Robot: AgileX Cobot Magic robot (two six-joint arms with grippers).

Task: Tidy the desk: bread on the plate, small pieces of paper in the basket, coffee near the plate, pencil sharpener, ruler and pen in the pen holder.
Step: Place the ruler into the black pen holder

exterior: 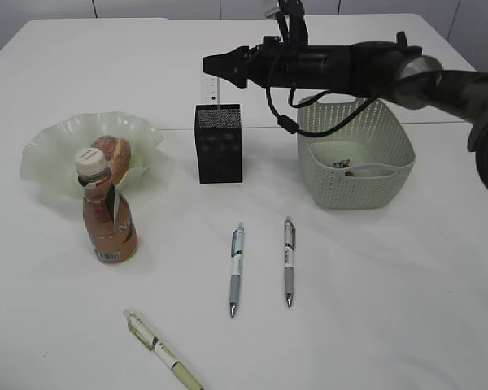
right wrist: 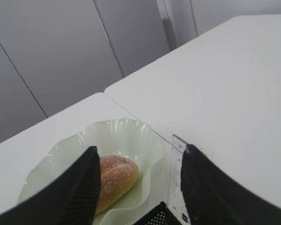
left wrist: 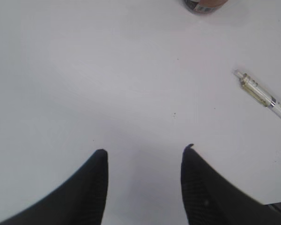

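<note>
Above the black square mesh pen holder (exterior: 218, 142), where the clear flat ruler (exterior: 209, 89) stands upright, right gripper (exterior: 214, 65) hangs spread and empty; speckled oval bread (exterior: 112, 153) sits in the ruffled translucent plate (exterior: 49, 150) to its left; left gripper (left wrist: 144, 161) spread over bare desk (left wrist: 107, 84).

bread (exterior: 111, 152) on plate (exterior: 53, 142); coffee (exterior: 107, 219) at plate's 5 o'clock; ruler (exterior: 209, 91) in holder (exterior: 218, 142); basket (exterior: 358, 158) at holder's 3 o'clock.

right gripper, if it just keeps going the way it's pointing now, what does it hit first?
Probably nothing close. The right gripper points leftward, above the pen holder and beside the ruler. Ahead and lower sit the plate and bread; depth is unclear, so it may pass over them.
</note>
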